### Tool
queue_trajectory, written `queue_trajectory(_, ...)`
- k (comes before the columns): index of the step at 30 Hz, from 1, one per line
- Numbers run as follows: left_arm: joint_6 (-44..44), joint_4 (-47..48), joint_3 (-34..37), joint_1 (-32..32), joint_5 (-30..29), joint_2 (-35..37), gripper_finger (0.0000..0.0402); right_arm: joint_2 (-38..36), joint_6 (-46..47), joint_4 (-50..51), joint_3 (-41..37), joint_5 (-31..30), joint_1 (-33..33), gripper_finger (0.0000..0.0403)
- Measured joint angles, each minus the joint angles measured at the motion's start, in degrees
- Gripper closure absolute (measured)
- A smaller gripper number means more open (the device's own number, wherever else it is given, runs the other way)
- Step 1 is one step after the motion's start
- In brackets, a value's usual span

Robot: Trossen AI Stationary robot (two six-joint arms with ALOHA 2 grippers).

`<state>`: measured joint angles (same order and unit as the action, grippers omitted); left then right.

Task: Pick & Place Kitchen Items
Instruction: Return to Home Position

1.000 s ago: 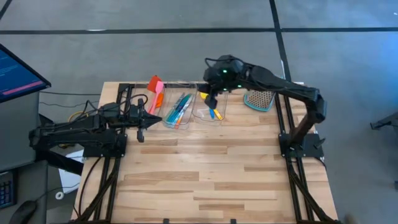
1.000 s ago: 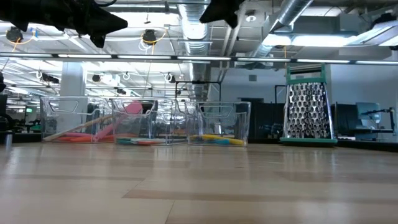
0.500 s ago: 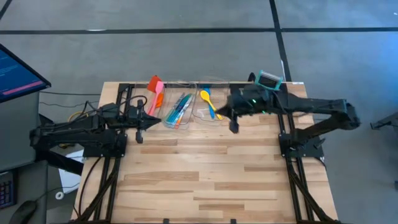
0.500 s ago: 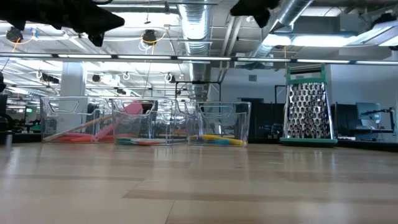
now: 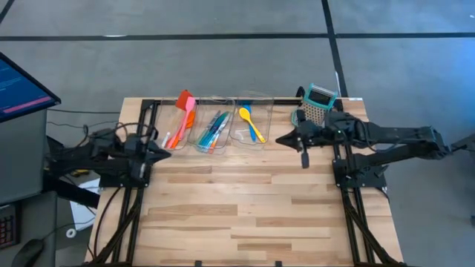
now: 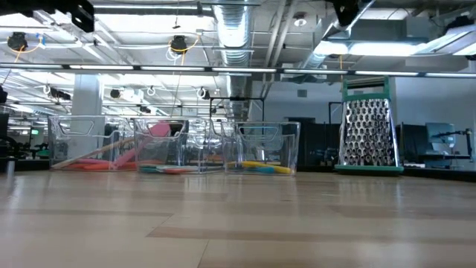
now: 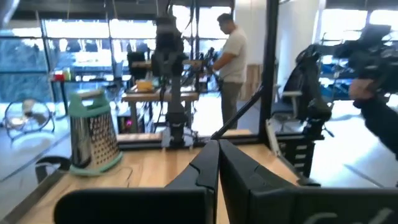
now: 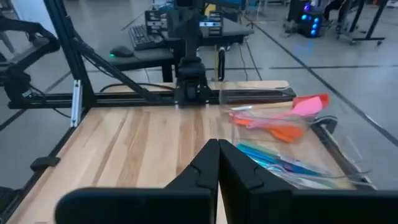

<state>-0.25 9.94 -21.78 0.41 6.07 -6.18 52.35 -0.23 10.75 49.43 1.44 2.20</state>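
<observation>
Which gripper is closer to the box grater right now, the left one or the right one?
Right. The right gripper is close by the box grater, on the same side of the table. The left gripper is far off, near the table's opposite edge.

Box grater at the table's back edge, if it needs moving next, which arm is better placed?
Probably right. The right hand is close to the box grater; the left hand is beyond the three bins.
</observation>
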Motion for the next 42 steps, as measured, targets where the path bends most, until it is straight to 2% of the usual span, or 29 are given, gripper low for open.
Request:
queue_trajectory(5, 0.0, 5.5, 0.0, -0.6, 0.0, 6.2, 0.0400, -3.5, -0.2, 0.0, -2.5, -0.1, 0.0, 0.0403)
queue_trajectory(12, 1.7, 11.9, -0.6, -0.5, -0.4, 5.4, 0.0400, -9.5, -0.6, -1.0, -7.6, 0.0, 0.1, 0.0403)
queue_trajectory(20, 4.1, 7.3, 2.2, -0.5, -3.4, 5.4, 0.0400, -17.1, -1.9, -7.1, -14.6, 0.0, 0.1, 0.0403)
queue_trajectory(36, 4.5, 5.4, 4.3, -0.5, -3.5, 5.4, 0.0400, -34.9, -1.7, -7.6, -24.4, -1.3, 0.0, 0.0403)
queue_trajectory(42, 4.3, 5.3, 4.3, -0.5, -3.5, 5.4, 0.0400, -41.7, -1.6, -12.9, -31.4, -1.9, 0.1, 0.0403)
